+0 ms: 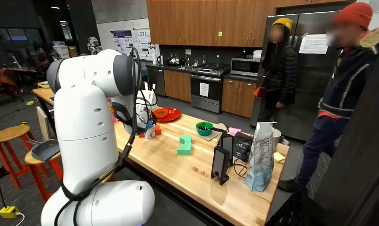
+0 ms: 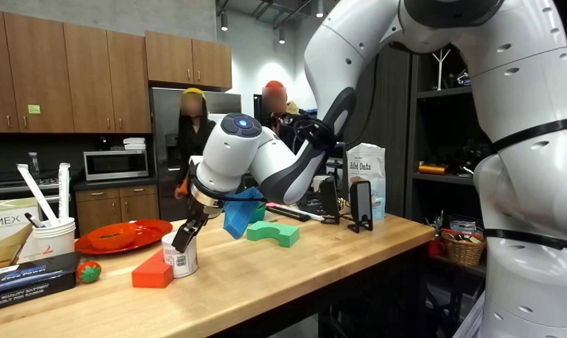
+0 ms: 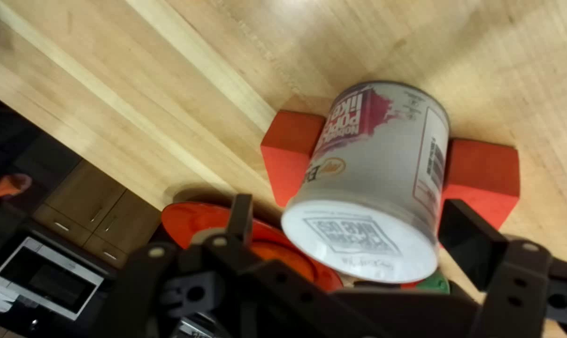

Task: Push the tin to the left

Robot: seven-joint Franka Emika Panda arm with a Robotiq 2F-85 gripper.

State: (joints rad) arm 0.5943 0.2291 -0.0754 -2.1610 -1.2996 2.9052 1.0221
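gripper (image 3: 349, 223) is spread wide, gripping nothing, tin (image 3: 372, 180) stands upright on the table (image 3: 171, 108) dead ahead, framed between its fingers (image 3: 473, 249) in the wrist view, red block (image 3: 480, 171) either side

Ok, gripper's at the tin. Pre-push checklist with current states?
1. Tin upright on the table: ok.
2. Gripper lined up: looks ok; open, with its fingers on either side of the tin's lid in the wrist view.
3. Finger contact with the tin: cannot tell.
4. Tin's sides unobstructed: not ok; red block in the way, red showing right beside the tin on both sides in the wrist view.
5. Green block clear of the tin: ok, apart in both exterior views.
6. Whose left is meant: cannot tell; confirm first.
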